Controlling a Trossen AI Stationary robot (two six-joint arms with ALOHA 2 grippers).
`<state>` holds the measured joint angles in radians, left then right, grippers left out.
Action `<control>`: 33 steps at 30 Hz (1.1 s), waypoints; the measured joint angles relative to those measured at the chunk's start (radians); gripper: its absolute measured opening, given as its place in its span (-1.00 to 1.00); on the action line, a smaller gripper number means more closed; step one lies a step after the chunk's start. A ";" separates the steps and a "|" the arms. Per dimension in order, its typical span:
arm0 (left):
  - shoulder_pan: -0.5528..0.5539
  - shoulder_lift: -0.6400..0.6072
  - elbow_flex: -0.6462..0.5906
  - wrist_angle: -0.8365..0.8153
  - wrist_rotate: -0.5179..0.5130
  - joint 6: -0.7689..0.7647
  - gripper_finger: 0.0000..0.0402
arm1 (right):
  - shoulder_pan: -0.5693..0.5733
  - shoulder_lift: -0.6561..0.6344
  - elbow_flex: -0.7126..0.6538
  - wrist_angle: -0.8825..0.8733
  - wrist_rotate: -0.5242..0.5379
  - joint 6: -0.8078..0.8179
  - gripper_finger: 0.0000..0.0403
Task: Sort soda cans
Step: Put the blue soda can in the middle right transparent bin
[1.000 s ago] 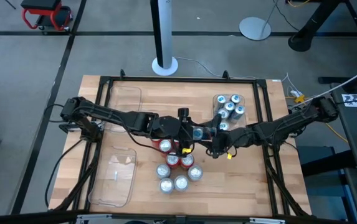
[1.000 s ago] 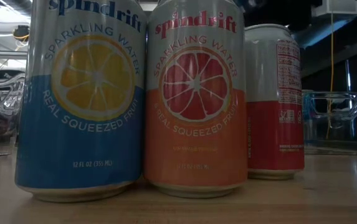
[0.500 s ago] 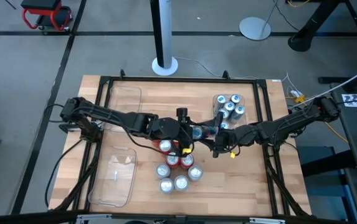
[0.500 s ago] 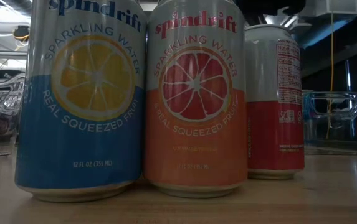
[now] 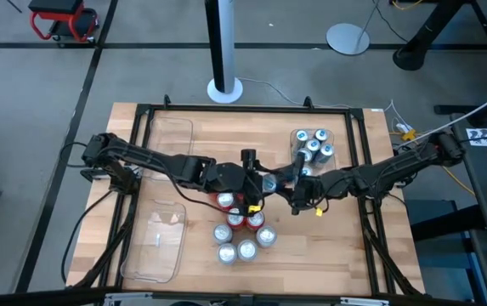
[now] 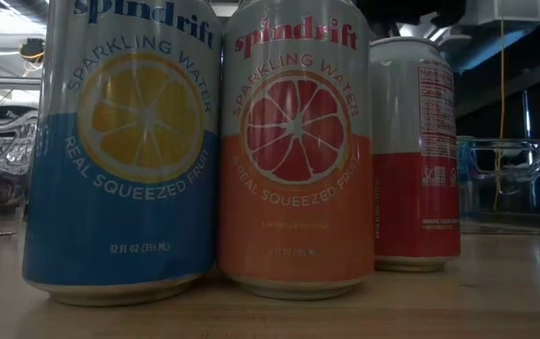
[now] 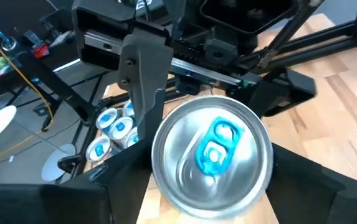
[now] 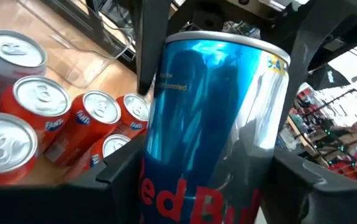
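Above the wooden surface (image 5: 353, 246), just at twelve o'clock of the red and silver soda cans (image 5: 236, 228), both pincers meet around one blue cylindrical can (image 5: 269, 183): left pincer (image 5: 260, 183) and right pincer (image 5: 284, 184) each flank it; whether either grips, I cannot tell.

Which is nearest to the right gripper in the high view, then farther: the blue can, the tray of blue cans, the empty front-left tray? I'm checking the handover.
1. Blue can, between both grippers, at the right gripper.
2. Tray of blue cans, behind it.
3. Empty tray, far front-left.
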<state>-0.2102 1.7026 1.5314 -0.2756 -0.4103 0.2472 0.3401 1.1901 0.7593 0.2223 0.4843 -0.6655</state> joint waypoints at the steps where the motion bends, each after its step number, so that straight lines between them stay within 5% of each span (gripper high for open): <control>1: -0.005 -0.005 0.000 -0.002 -0.006 0.004 0.36 | 0.001 -0.011 0.000 -0.011 -0.001 -0.002 0.20; 15: -0.046 -0.196 -0.092 -0.390 -0.222 -0.206 0.38 | 0.001 -0.231 -0.001 -0.455 0.089 0.138 0.21; 27: -0.065 -0.531 -0.586 -0.064 -0.263 -0.299 0.38 | 0.001 -0.298 -0.002 -0.756 0.121 0.269 0.20; 33: -0.065 -0.579 -0.740 0.042 -0.262 -0.324 0.38 | 0.001 -0.310 -0.002 -0.840 0.023 0.268 0.19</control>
<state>-0.2752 1.1239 0.7918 -0.2335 -0.6724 -0.0772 0.3408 0.8804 0.7570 -0.6174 0.5078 -0.3971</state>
